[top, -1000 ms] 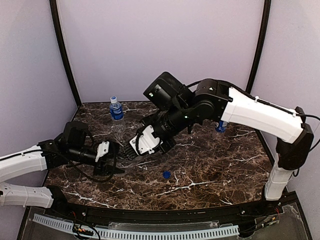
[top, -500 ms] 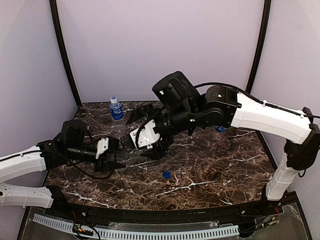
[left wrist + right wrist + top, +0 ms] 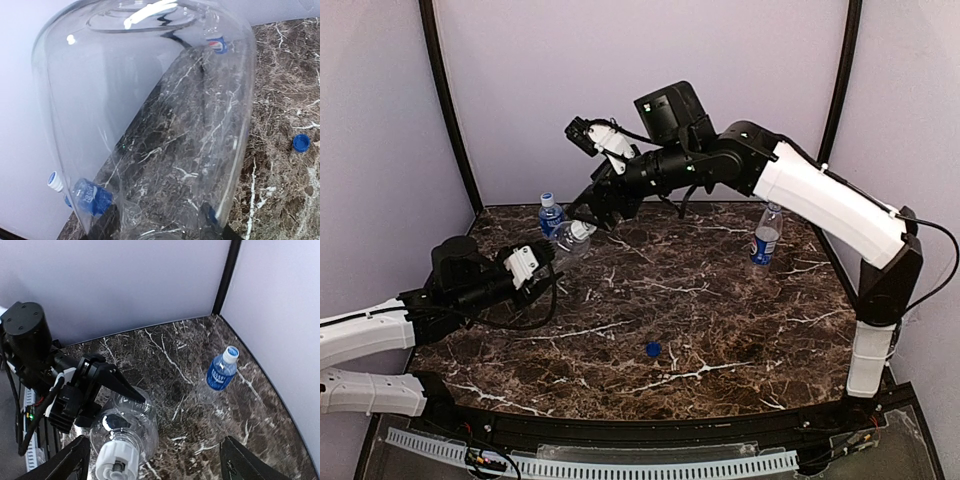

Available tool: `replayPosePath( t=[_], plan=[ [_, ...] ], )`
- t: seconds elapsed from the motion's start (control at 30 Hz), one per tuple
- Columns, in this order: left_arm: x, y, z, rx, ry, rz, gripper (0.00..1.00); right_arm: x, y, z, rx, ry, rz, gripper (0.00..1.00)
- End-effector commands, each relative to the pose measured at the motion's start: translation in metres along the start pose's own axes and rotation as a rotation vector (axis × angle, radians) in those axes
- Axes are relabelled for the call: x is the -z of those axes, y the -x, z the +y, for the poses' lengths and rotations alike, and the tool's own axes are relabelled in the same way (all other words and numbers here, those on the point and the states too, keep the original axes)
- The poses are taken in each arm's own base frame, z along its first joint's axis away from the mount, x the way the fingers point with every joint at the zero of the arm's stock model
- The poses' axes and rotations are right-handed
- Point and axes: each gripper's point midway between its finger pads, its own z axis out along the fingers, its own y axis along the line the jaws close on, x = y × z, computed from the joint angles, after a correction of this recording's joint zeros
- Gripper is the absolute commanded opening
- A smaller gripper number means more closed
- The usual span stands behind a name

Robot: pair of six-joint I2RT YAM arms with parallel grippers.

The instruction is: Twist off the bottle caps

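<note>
Left gripper (image 3: 548, 265): closed round the lower body of the unlabelled bottle (image 3: 570, 240). It holds the bottle tilted over the back left part of the marble table (image 3: 740, 330), with the neck raised toward the right arm.

White cap (image 3: 116, 460): seated on the neck of the held bottle, with its top turned toward the right wrist.

Blue-label bottle (image 3: 552, 218): stands upright at the back left of the table, just behind the held bottle. Its own small cap (image 3: 231, 354) is on.

Right gripper (image 3: 152, 452): fingers spread wide, one on each side of the white cap. They are clear of both the cap and the bottle, and nothing is held.

Loose blue cap (image 3: 652, 349): lies flat on the table toward the front middle, well apart from every bottle.

Pepsi bottle (image 3: 765, 235): stands upright at the back right of the table, under the right arm. From where I stand its top is too small to tell whether it is capped.
</note>
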Motion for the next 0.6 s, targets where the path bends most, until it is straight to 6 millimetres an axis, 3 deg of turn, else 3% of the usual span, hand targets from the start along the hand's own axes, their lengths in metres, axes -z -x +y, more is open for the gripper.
replayPosePath(
  t=[0.0, 0.1, 0.27, 0.43, 0.57],
  plan=[
    [0.001, -0.002, 0.016, -0.029, 0.098, 0.011, 0.19, -0.011, -0.021, 0.0, -0.313, 0.024, 0.084, 0.84],
    [0.001, -0.005, 0.015, -0.026, 0.097, 0.019, 0.19, -0.011, -0.025, 0.002, -0.334, 0.031, 0.096, 0.74],
    [-0.001, -0.006, 0.014, -0.03, 0.094, 0.021, 0.19, -0.016, -0.037, 0.017, -0.346, 0.113, 0.133, 0.66],
    [-0.002, -0.006, 0.013, -0.033, 0.087, 0.02, 0.19, -0.024, -0.047, 0.019, -0.352, 0.12, 0.165, 0.56],
    [-0.001, -0.006, 0.012, -0.034, 0.083, 0.02, 0.19, -0.026, -0.042, 0.016, -0.344, 0.115, 0.151, 0.34]
  ],
)
